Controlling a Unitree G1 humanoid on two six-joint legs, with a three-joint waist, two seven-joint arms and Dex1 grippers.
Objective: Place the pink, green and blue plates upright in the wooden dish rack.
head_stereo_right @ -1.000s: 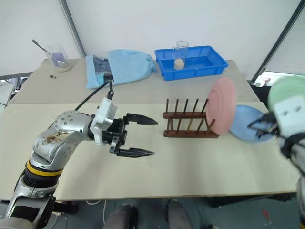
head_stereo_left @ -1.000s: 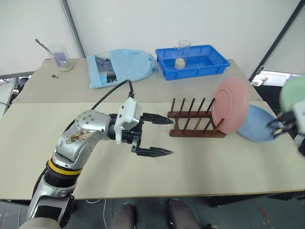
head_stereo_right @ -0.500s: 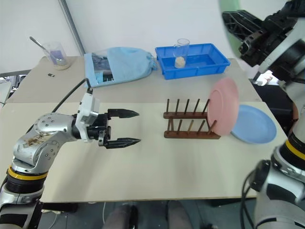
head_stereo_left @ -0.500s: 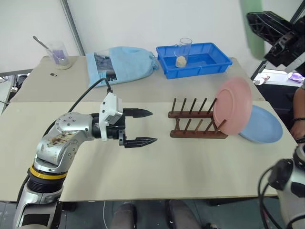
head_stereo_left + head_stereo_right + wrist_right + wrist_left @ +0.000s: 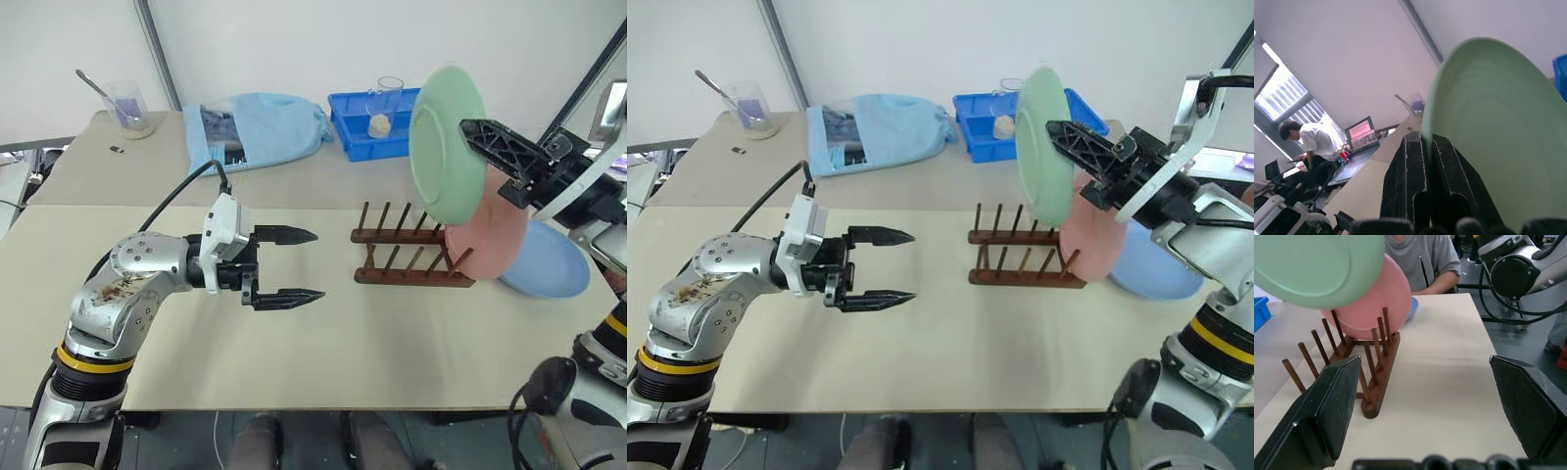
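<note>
Green plate (image 5: 448, 134) goes into the rack next.
Lower it slowly, standing up, into a free gap between pegs of the wooden dish rack (image 5: 407, 257), beside the pink plate (image 5: 494, 241) already standing there. The right gripper (image 5: 477, 138) pinches its rim tight, above the rack. The left gripper (image 5: 302, 264) waits wide apart. The blue plate (image 5: 554, 266) lies flat behind.

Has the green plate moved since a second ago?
Yes. The green plate has swung in from the right edge and now hangs upright above the wooden rack.
</note>
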